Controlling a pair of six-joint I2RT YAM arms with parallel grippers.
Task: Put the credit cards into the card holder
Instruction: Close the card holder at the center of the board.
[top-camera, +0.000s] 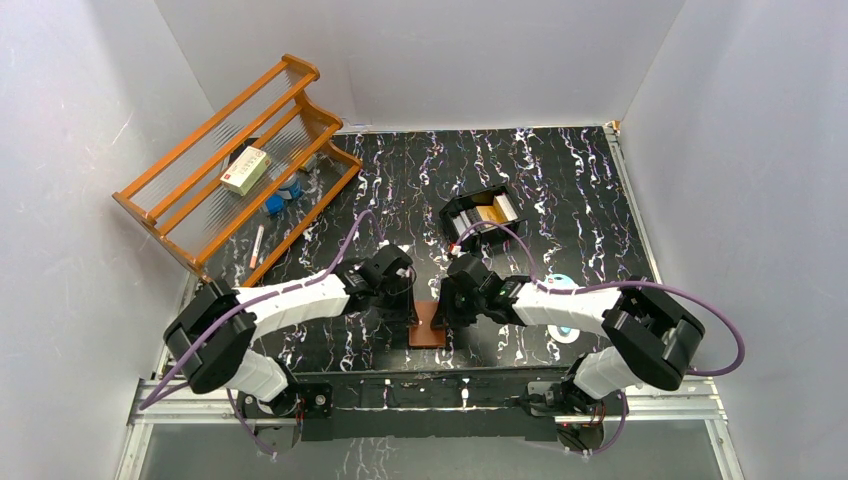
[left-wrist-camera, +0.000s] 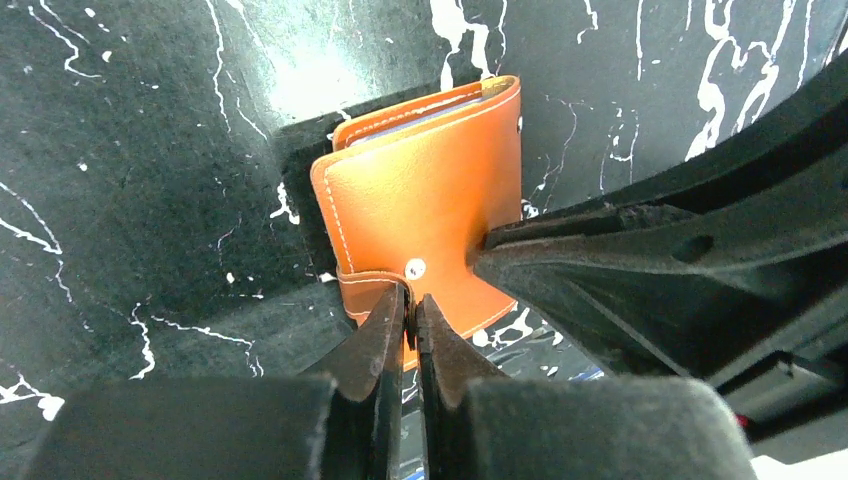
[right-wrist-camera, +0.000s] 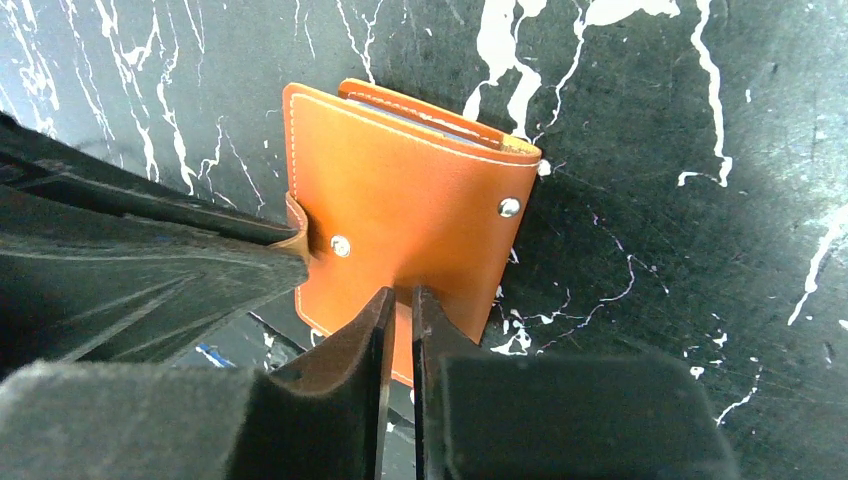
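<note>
The brown leather card holder (top-camera: 429, 327) lies folded on the black marbled table, between the two arms near their grippers. Pale sleeve edges (left-wrist-camera: 420, 115) show at its far side. My left gripper (left-wrist-camera: 411, 297) is shut, its tips pinched at the strap beside the round snap (left-wrist-camera: 415, 268). My right gripper (right-wrist-camera: 400, 295) meets the holder's (right-wrist-camera: 400, 210) upper face. Its jaws are open a thin slit with no leather gripped in it. The credit cards (top-camera: 489, 210), gold and pale, stand in a black tray (top-camera: 456, 218) farther back.
An orange wooden rack (top-camera: 240, 170) leans at the back left, holding a white-and-red packet (top-camera: 245, 169) and small blue items. A pen (top-camera: 257, 243) lies by its foot. A white-and-blue round object (top-camera: 566, 333) peeks out from under the right arm. White walls enclose the table.
</note>
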